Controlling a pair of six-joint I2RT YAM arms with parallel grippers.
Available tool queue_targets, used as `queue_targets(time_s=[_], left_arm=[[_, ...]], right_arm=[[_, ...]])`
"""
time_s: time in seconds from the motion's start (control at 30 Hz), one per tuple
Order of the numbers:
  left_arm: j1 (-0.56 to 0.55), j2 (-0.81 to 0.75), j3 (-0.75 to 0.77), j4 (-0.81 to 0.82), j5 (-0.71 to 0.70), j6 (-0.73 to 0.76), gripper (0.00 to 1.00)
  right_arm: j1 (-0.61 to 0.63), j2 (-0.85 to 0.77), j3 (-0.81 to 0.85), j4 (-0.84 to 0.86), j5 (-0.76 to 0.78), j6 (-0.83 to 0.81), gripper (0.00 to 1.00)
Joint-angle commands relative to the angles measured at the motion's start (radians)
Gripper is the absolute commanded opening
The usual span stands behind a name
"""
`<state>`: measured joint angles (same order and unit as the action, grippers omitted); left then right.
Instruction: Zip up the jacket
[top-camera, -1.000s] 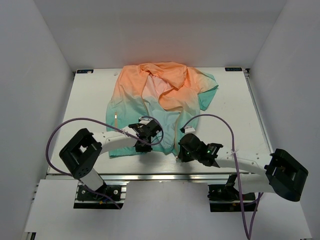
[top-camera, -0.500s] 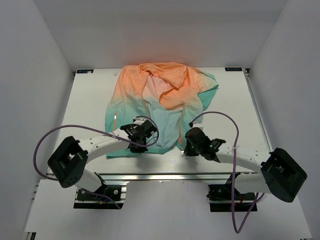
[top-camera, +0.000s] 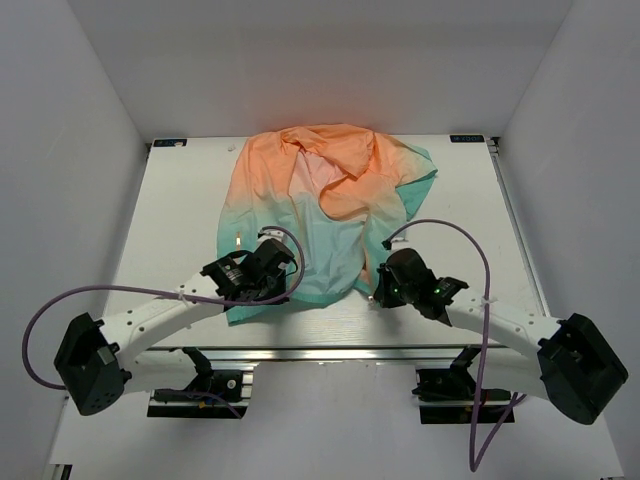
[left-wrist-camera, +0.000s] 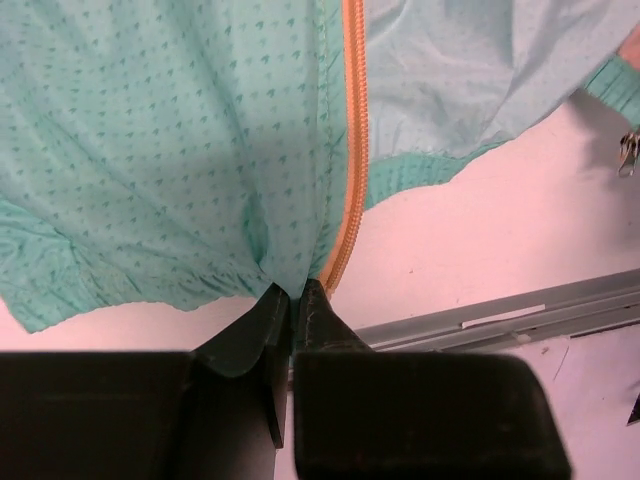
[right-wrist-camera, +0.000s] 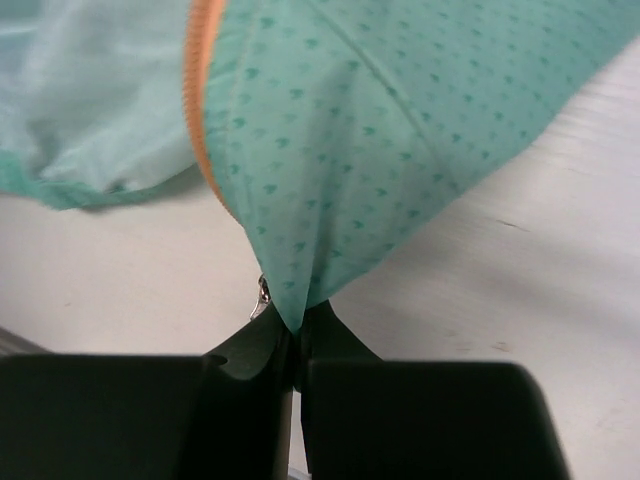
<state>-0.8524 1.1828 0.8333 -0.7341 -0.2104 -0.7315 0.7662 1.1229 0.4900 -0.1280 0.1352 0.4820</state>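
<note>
The jacket (top-camera: 320, 200) lies spread on the white table, peach-orange at the far end and teal at the near hem, its front open. My left gripper (top-camera: 283, 291) is shut on the teal hem (left-wrist-camera: 250, 250) just beside the orange front zipper (left-wrist-camera: 352, 130). My right gripper (top-camera: 378, 293) is shut on the other front panel's teal fabric (right-wrist-camera: 340, 170), next to that side's orange zipper tape (right-wrist-camera: 205, 120). A small silver zipper pull (right-wrist-camera: 262, 295) hangs by the right fingers. The pale lining (top-camera: 330, 240) shows between the two panels.
The table's near edge with its metal rail (top-camera: 330, 352) runs just below both grippers. Purple cables (top-camera: 440, 228) loop above each arm. White walls enclose the table on three sides, with bare table (top-camera: 175, 220) left and right of the jacket.
The left gripper has closed on the hem beside the zipper and lifted it up. The right gripper has moved slightly up and right with its panel. Both arm bases swung outward.
</note>
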Motion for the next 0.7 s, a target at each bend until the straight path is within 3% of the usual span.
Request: queue_targets(time_s=[0.0,0.5,0.67], left_arm=[[-0.002,-0.051,0.033,-0.051,-0.026,0.021,0.13],[-0.002,-0.152,0.009,-0.209,-0.149,-0.057,0.15],[-0.004,-0.189,0.033,-0.289,-0.188,-0.105,0.18]], right_arm=[[-0.056,0.021,0.044,-0.042,0.032,-0.042,0.0],[-0.413,0.037,0.022,-0.107,-0.013,-0.083,0.0],[-0.462,0.02,0.012,-0.096,-0.096,-0.106,0.0]])
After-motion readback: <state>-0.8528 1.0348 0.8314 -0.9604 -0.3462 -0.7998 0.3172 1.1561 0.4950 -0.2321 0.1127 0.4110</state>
